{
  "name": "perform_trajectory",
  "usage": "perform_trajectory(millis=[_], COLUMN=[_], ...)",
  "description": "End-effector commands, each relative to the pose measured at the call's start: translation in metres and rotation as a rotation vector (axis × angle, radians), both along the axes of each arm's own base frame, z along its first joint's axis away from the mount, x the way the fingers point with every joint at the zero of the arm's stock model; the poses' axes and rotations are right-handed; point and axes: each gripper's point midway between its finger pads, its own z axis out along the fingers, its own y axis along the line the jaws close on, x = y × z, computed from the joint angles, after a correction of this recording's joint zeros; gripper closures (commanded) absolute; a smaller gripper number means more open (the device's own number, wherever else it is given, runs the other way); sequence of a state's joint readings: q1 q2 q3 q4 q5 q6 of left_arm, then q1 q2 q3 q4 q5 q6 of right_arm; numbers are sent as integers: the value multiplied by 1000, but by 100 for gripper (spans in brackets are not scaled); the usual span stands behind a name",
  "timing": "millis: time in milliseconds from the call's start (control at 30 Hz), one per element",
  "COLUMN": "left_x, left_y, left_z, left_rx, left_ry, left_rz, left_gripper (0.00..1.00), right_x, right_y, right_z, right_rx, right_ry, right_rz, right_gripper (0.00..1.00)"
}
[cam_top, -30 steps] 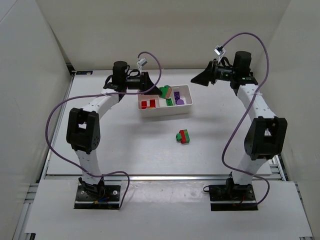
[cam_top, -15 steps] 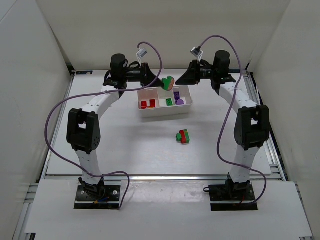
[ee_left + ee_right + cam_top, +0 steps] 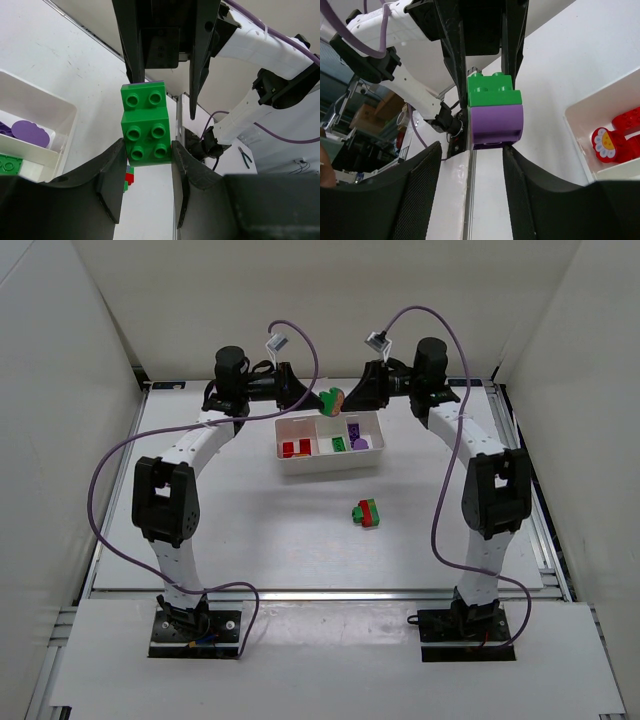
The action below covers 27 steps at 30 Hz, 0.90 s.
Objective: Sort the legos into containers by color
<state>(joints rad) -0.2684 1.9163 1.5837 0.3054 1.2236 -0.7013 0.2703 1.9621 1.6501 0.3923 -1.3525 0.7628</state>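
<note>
Right pincer [image 3: 349, 403] has reached the green-on-purple stacked brick [image 3: 496, 117].

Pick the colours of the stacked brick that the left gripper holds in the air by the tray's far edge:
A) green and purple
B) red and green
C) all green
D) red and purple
A: in the right wrist view the stacked brick is green over purple, and the left gripper is shut on its green part.
</note>
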Motion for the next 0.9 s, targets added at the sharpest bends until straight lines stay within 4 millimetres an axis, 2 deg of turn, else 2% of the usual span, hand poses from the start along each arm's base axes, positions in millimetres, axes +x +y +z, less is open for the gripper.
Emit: perform_trajectory(millis=[0, 133, 433, 467, 667, 700, 867], left_x=[-9, -9, -13, -15, -15, -16, -19], left_y=[3, 3, -1, -3, -6, -6, -8], left_z=[32, 31, 29, 30, 29, 29, 28], left_rx=[-27, -27, -26, -26, -27, -26, -26], left_ry=[-90, -92, -86, -89, -89, -86, -84], left_rz=[-22, -24, -35, -42, -50, -51, -59], left_gripper=[90, 90, 90, 90, 90, 90, 90], right_x=[-2, 0, 5, 5, 8, 8, 12], right_y=[6, 9, 11, 12, 11, 13, 13], right_z=[11, 8, 7, 7, 6, 6, 8], right_rx=[13, 10, 12, 12, 9, 9, 8], right_ry=[-64, -54, -61, -63, -56, -59, -61], right_rz=[29, 25, 25, 23, 8, 5, -5], right_gripper=[43, 39, 54, 50, 46, 40, 33])
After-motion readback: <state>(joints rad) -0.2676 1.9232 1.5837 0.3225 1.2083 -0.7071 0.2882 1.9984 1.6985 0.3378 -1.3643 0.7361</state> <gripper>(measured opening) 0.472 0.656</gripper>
